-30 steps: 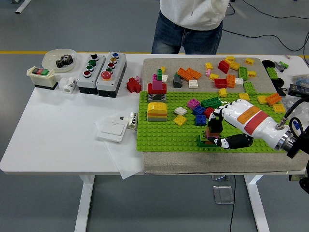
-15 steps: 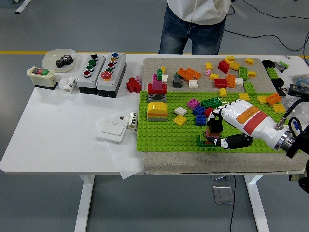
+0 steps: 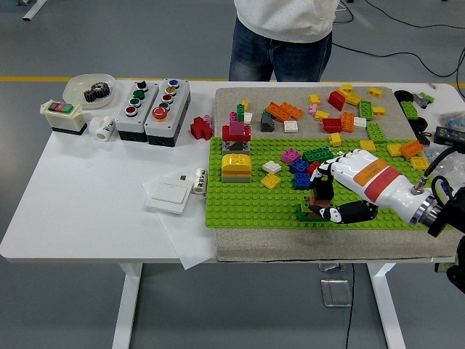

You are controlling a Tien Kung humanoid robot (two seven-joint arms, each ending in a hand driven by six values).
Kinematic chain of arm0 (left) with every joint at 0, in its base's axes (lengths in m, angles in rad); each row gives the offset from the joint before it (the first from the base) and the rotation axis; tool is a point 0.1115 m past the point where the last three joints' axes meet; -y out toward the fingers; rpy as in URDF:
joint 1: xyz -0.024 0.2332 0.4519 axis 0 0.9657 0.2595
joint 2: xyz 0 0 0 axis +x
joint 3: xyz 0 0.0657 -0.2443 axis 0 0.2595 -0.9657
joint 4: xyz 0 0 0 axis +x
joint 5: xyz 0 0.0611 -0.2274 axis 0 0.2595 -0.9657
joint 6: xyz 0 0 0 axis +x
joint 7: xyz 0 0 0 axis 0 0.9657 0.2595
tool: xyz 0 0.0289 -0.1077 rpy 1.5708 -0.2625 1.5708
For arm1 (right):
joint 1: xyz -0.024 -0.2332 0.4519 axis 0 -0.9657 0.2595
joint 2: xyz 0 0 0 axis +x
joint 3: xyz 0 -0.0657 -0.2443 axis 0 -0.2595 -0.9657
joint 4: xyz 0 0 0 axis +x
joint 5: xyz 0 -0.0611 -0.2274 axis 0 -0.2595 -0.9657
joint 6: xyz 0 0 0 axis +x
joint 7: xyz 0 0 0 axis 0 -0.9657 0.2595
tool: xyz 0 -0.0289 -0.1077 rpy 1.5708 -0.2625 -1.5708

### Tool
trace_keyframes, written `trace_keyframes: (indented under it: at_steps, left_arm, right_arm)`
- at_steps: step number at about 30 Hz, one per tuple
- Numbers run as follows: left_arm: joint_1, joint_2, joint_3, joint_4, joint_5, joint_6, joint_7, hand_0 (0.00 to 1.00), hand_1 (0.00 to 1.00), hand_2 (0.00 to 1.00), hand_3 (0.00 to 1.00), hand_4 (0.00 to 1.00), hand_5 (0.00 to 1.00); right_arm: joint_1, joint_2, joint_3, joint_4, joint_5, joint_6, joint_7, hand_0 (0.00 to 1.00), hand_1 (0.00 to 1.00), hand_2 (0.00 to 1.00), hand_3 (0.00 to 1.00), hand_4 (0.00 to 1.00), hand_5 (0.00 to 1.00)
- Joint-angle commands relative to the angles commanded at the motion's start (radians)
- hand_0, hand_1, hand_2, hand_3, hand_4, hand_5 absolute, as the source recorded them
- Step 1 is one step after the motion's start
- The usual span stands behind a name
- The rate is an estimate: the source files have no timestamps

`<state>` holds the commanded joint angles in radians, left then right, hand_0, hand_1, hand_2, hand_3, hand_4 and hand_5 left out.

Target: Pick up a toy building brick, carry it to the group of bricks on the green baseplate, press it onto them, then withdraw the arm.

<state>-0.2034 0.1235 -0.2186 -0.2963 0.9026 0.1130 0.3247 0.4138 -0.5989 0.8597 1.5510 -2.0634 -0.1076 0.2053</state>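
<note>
Loose bricks [image 3: 341,109] lie behind the baseplate [image 3: 247,203]; button boxes [image 3: 151,103] left.

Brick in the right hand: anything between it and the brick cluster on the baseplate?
Nothing visible. The right hand holds a brick low over the green baseplate, at its near edge. The cluster lies just beyond, with only bare studs between. The hand's own fingers hide part of that gap.

The person [image 3: 283,33] at the far side has shifted slightly left.
</note>
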Motion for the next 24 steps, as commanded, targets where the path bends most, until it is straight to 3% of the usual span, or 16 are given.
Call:
trace_keyframes:
  at_steps: [24]
  left_arm:
    - [0.006,0.000,-0.002,0.000,0.007,-0.001,0.002,0.483,0.578,0.642,0.578,0.602,0.673]
  right_arm:
    - [0.005,0.007,-0.001,-0.010,0.000,-0.005,0.000,0.392,0.480,0.568,0.550,0.757,0.441]
